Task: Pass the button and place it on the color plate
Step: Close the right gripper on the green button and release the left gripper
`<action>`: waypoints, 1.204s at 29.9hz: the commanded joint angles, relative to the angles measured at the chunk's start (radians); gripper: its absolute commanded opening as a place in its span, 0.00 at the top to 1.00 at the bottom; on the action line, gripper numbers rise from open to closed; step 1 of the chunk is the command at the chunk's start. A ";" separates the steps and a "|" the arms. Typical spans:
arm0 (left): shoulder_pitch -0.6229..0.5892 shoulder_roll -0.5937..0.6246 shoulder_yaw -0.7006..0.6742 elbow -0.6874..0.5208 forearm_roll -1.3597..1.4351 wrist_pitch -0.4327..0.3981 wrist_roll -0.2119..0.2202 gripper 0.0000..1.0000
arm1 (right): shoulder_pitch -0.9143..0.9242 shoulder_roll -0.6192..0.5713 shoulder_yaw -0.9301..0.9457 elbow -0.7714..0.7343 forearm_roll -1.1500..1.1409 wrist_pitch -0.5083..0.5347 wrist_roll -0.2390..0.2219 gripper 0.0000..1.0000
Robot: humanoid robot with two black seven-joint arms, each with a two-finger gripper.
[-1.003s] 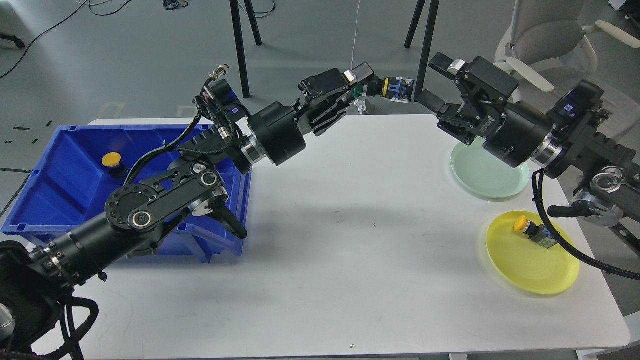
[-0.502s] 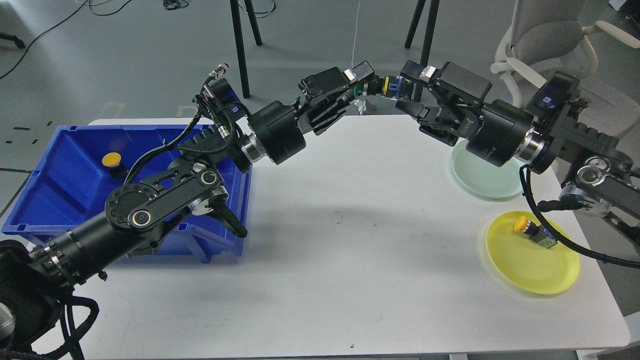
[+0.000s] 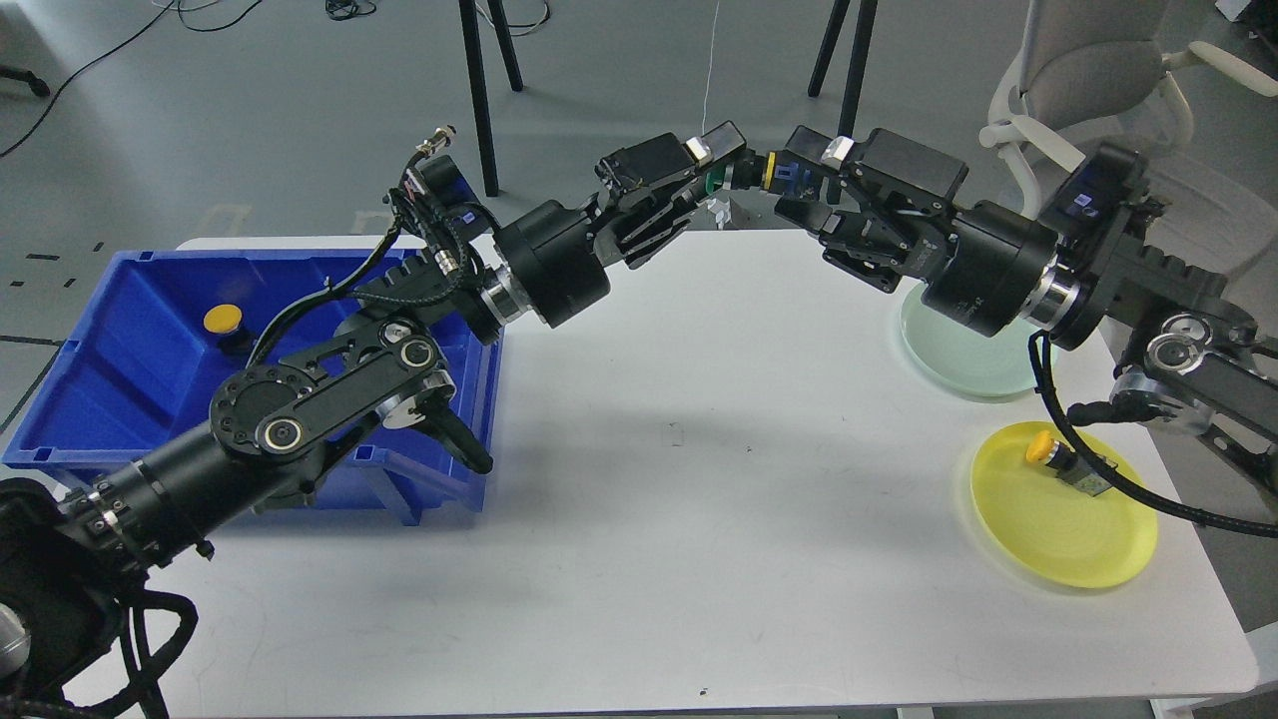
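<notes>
My left gripper [image 3: 717, 178] is shut on a button [image 3: 759, 173] with a green head and a yellow and blue body, and holds it in the air over the table's far edge. My right gripper [image 3: 811, 183] is open, with its two fingers above and below the button's blue end. A pale green plate [image 3: 973, 355] lies on the table under the right wrist. A yellow plate [image 3: 1063, 529] at the front right holds a yellow-headed button [image 3: 1058, 459].
A blue bin [image 3: 100, 369] stands at the table's left with a yellow-headed button [image 3: 222, 322] in it. Tripod legs [image 3: 479, 90] and a chair [image 3: 1088, 70] stand behind the white table [image 3: 699, 499].
My right gripper has moved left, from just off to around the blue end of the held button. My left gripper and the button have stayed put.
</notes>
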 commanded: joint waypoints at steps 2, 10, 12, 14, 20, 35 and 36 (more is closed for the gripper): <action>0.000 0.000 0.000 0.000 0.000 -0.002 0.000 0.67 | -0.001 0.002 -0.001 -0.001 -0.004 0.000 0.000 0.29; 0.000 0.000 0.001 0.000 0.000 -0.008 0.000 0.67 | -0.006 0.003 -0.001 -0.009 -0.007 -0.008 0.000 0.29; 0.000 0.000 0.001 0.000 0.000 -0.008 0.000 0.67 | -0.006 0.003 -0.001 -0.012 -0.007 -0.012 0.000 0.29; 0.000 0.000 0.001 0.000 0.000 -0.008 0.000 0.67 | -0.006 0.003 -0.001 -0.012 -0.006 -0.035 0.000 0.29; 0.000 0.000 0.000 0.000 0.000 -0.008 0.000 0.67 | -0.008 0.006 -0.001 -0.007 -0.003 -0.049 0.000 0.35; 0.000 0.000 0.000 0.002 0.000 -0.005 0.000 0.66 | 0.014 0.025 -0.043 -0.006 -0.006 -0.051 0.000 0.45; 0.000 0.000 0.001 0.002 0.000 -0.005 0.000 0.66 | 0.014 0.025 -0.043 -0.006 -0.006 -0.051 0.000 0.45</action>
